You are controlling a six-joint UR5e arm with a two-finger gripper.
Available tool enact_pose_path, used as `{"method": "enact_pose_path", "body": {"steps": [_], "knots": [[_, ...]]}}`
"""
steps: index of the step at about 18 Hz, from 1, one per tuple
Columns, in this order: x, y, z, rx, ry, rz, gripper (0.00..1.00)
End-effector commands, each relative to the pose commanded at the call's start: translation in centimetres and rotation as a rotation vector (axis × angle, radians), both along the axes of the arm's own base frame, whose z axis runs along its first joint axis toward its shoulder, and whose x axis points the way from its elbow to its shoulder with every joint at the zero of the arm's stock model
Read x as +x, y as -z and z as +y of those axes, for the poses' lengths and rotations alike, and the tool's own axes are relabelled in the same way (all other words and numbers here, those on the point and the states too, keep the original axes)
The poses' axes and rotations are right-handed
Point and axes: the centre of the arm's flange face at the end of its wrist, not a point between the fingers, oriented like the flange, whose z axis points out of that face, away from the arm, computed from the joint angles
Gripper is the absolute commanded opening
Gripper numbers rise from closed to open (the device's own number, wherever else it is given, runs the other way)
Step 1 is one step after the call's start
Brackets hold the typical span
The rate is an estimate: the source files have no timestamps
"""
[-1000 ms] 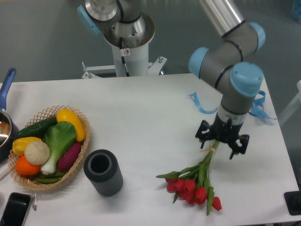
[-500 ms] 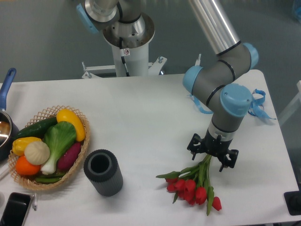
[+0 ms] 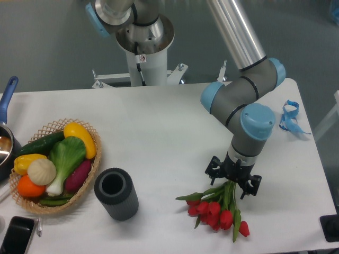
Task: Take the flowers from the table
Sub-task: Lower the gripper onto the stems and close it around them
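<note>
My gripper (image 3: pixel 231 181) sits right over the stems, and whether it has pinched any cannot be told; if it hasn't, I'd close gently mid-bunch. The flowers (image 3: pixel 217 207) lie on the table (image 3: pixel 159 132), well right of the basket (image 3: pixel 90 174).

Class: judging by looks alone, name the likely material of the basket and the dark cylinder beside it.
Basket: woven wicker or rattan, matte tan, open lattice rim visible. Dark cylinder: probably rubber or foam, matte charcoal with fine ribbing on its wall; the look leaves it open.

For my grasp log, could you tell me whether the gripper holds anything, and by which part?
It cannot be told: the gripper sits over the stem ends of the red tulip bunch, which lies on the white table.
</note>
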Motion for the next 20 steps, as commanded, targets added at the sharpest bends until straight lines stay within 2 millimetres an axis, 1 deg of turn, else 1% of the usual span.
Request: {"method": "enact_pose_path", "body": {"steps": [2, 11, 14, 15, 17, 18, 20], "knots": [[0.2, 0.3, 0.4, -0.016, 0.015, 0.012, 1.0], [0.3, 1.3, 0.7, -0.02, 0.015, 0.01, 1.0], [0.2, 1.5, 0.7, -0.029, 0.017, 0.022, 0.91], [0.5, 1.5, 1.1, -0.041, 0.024, 0.032, 0.88], [0.6, 1.6, 1.1, -0.055, 0.023, 0.038, 0.81], [0.6, 1.6, 1.1, -0.055, 0.023, 0.038, 0.77], [0.6, 1.4, 1.1, -0.053, 0.021, 0.04, 0.64]]}}
